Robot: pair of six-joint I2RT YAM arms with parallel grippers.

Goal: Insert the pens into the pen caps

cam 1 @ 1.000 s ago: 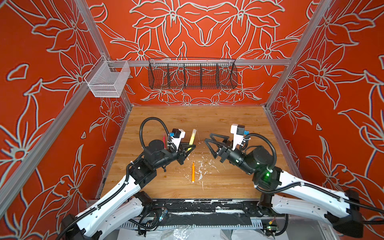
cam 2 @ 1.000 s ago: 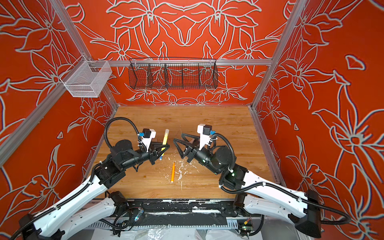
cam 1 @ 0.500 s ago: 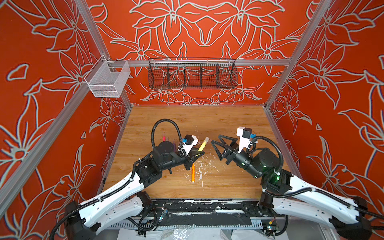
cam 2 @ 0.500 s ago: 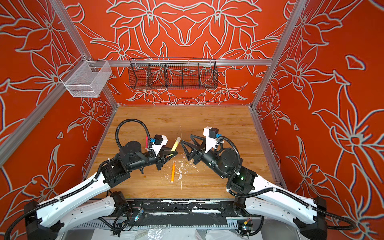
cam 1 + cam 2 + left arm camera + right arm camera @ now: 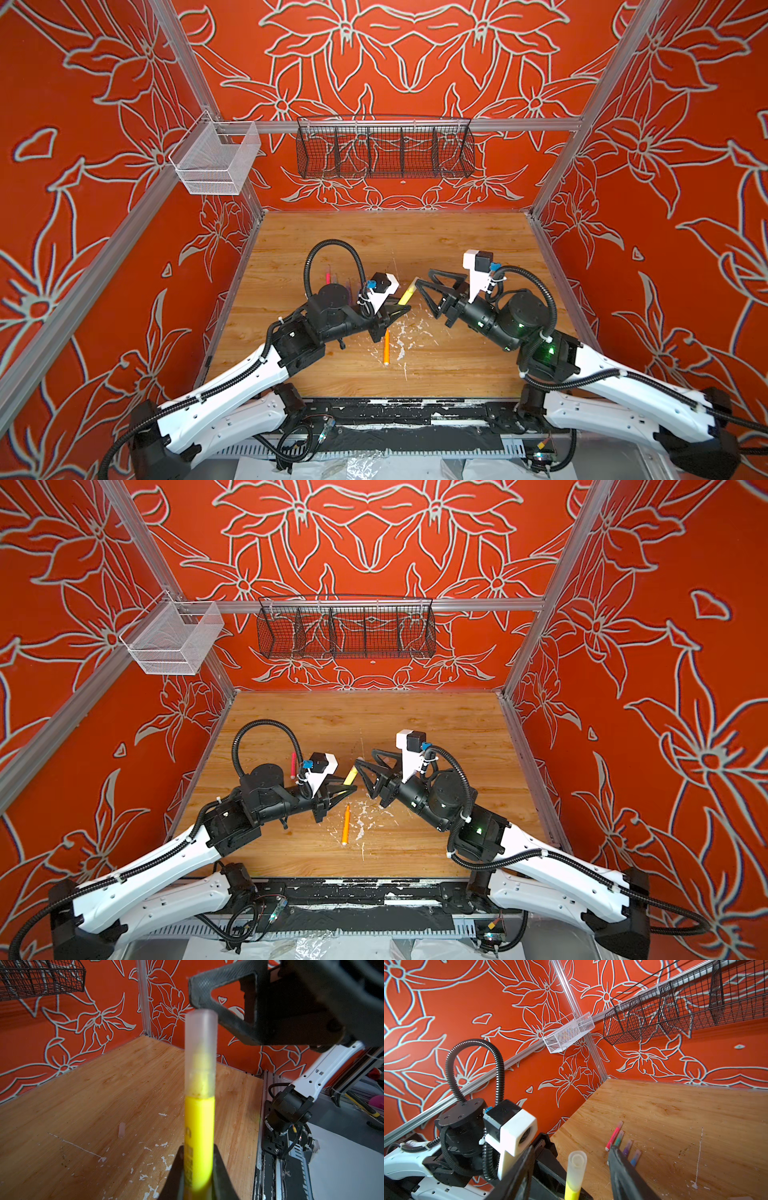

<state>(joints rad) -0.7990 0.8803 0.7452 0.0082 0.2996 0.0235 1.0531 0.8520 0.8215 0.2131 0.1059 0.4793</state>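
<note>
DESKTOP PEN-CAPPING TRIAL: The left gripper (image 5: 402, 309) is clamping the yellow pen (image 5: 199, 1142) by its lower barrel and holding it tilted up over the middle of the wooden table (image 5: 457, 249), tip pointing toward the right gripper (image 5: 424, 277). A translucent cap (image 5: 201, 1053) is sitting over the pen's upper end and, in the left wrist view, reaching down to the yellow barrel, so this pen's capping is looking all but finished. The right gripper is standing with its jaws apart, one on each side of the cap in the right wrist view, a gap showing on both sides. Whether a finger is brushing the cap's top is not clear from the left wrist view. Both arms are reaching forward low over the table, wrists angled inward so that the grippers are meeting nose to nose.

The orange pen (image 5: 386, 347) is lying on the table near the left gripper among white paint flecks (image 5: 401, 332). A loose cap (image 5: 122, 1130) is lying apart on the boards, and four more pens (image 5: 618, 1139) are lying side by side beyond the left arm. The next move is likely calling for the right gripper to close on the cap end of the yellow pen while the left keeps holding the pen, before the orange pen and loose cap are being lined up end to end
</note>
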